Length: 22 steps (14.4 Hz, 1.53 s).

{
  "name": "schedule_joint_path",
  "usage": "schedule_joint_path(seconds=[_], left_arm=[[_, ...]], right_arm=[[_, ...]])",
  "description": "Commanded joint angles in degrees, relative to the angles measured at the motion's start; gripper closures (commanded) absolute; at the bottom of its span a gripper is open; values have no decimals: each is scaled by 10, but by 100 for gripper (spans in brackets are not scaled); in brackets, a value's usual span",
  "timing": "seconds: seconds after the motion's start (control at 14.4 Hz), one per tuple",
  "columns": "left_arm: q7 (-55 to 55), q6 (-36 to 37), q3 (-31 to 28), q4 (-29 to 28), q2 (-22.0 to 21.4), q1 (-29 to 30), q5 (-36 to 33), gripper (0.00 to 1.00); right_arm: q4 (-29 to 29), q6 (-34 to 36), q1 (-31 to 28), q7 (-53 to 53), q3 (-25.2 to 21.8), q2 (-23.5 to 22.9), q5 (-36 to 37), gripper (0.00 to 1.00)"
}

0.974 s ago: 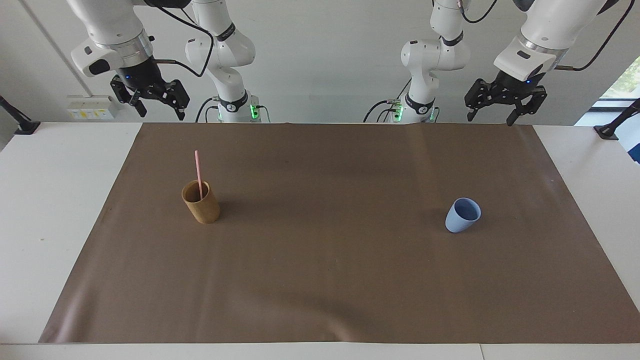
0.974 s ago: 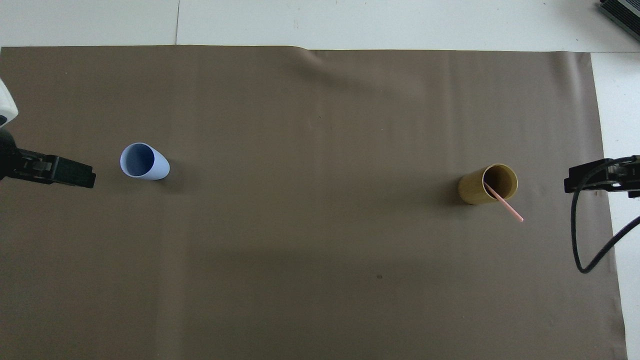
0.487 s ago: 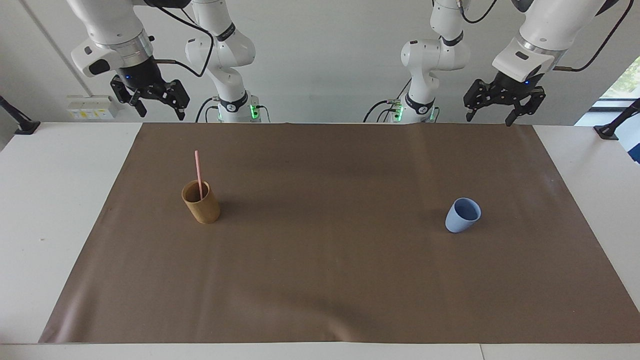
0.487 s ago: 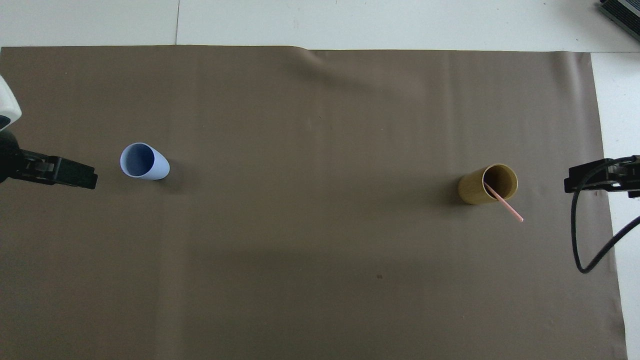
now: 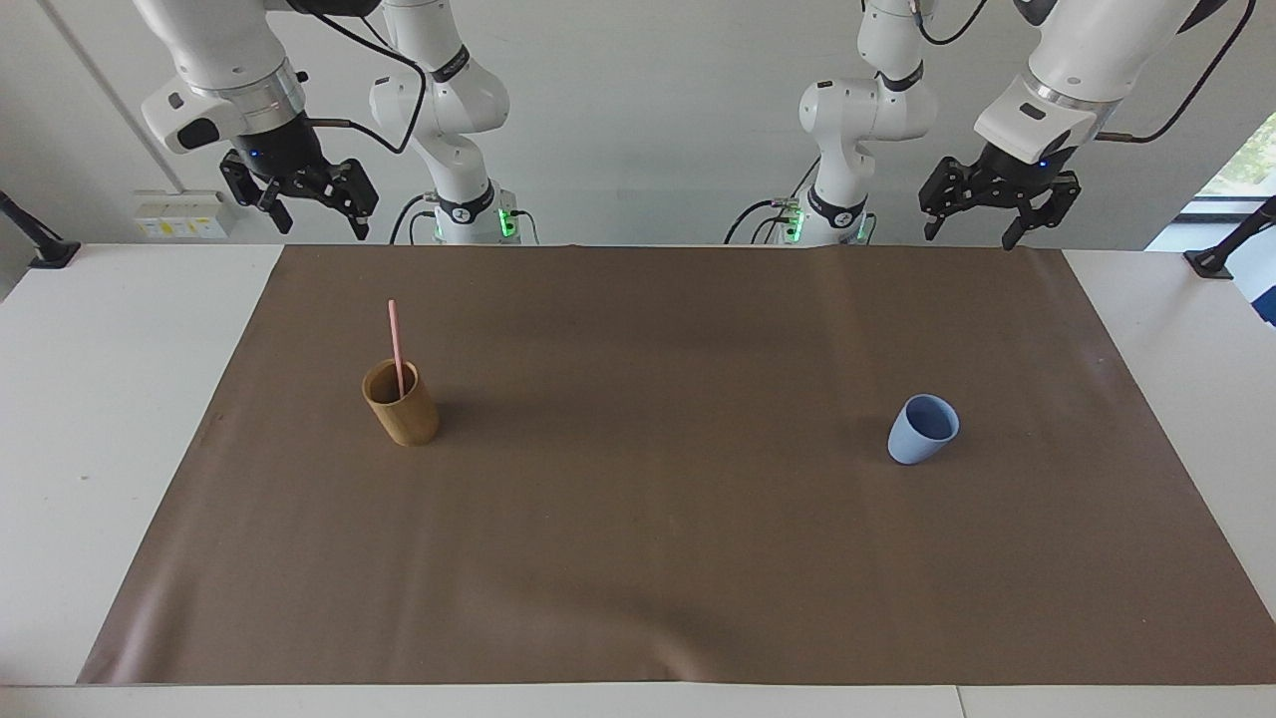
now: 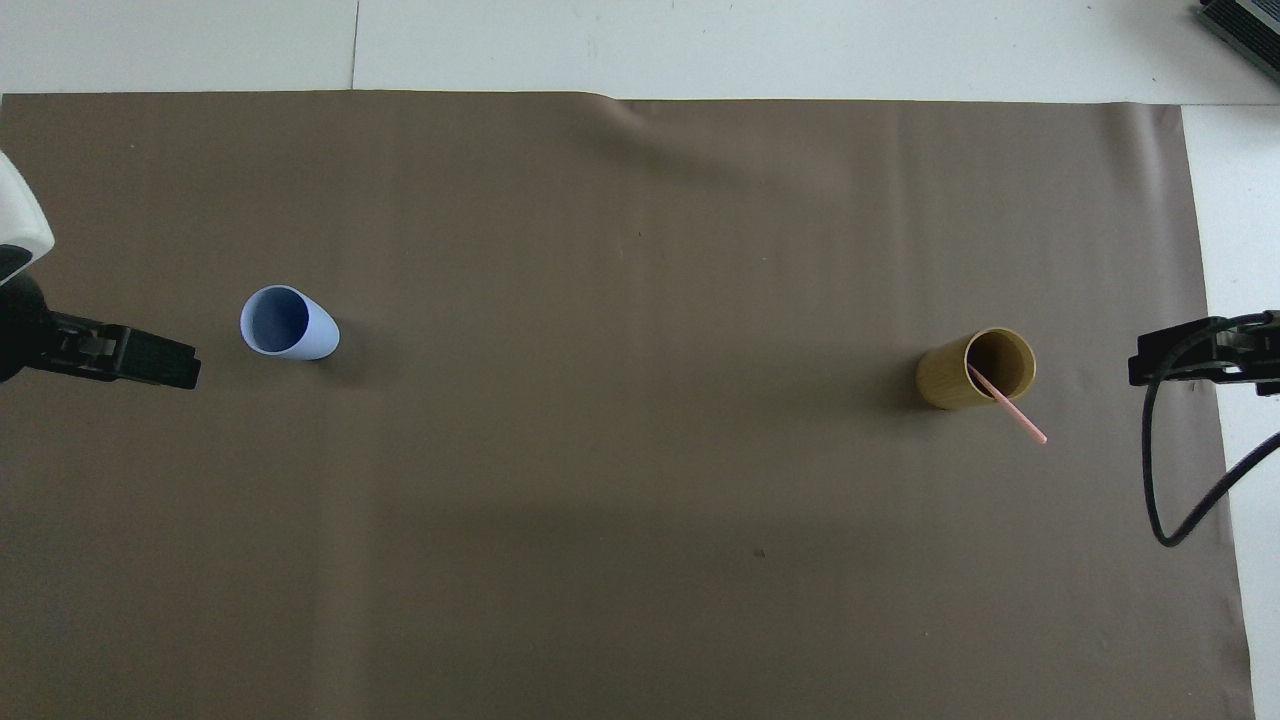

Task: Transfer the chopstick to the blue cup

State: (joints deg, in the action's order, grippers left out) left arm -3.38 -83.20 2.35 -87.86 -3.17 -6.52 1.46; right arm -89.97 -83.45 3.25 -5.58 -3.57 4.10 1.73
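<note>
1. Both grippers hang high with their jaws spread and nothing in them: the right gripper is raised over the short edge of the brown mat at the right arm's end, and the left gripper is raised over the opposite short edge at the left arm's end.
2. Standing in the tan cup toward the right arm's end is the chopstick, its lower part inside and its upper part rising well above the rim.
3. Its long axis runs nearly upright, leaning a little; in the overhead view the free end tips toward the robots and toward the right arm's end.
4. From the right gripper the stick lies below and farther out on the mat, so the right arm looks the nearer one for the pick.
5. At the left arm's end stands the blue cup, upright and empty, well apart from the tan cup.
6. Hidden: the stick's foot inside the tan cup. In the overhead view each gripper is cut off at the frame's edge.
</note>
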Motion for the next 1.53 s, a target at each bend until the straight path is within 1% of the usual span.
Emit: schedule_joint_path(seconds=[0.0,0.7,0.9,1.25,1.46], left_arm=[[3,-3,-2,-21,-18,-5,-7,0],[2,-4,-2,-21,-18,-5,-6,0],[0,-15,-2,-26,-18,-2,-4,0],[0,-125,-3,-99,-13,3,-2,0],[-15,-225,-4,-171,-9,21,-2,0]], right_arm=[[0,4,-6,-9,1,3,-11,0],[0,4,-6,-9,1,3,-11,0],[0,4,-6,-9,1,3,-11,0],[0,4,-6,-9,1,3,-11,0],[0,4,-6,-9,1,3,-12,0]])
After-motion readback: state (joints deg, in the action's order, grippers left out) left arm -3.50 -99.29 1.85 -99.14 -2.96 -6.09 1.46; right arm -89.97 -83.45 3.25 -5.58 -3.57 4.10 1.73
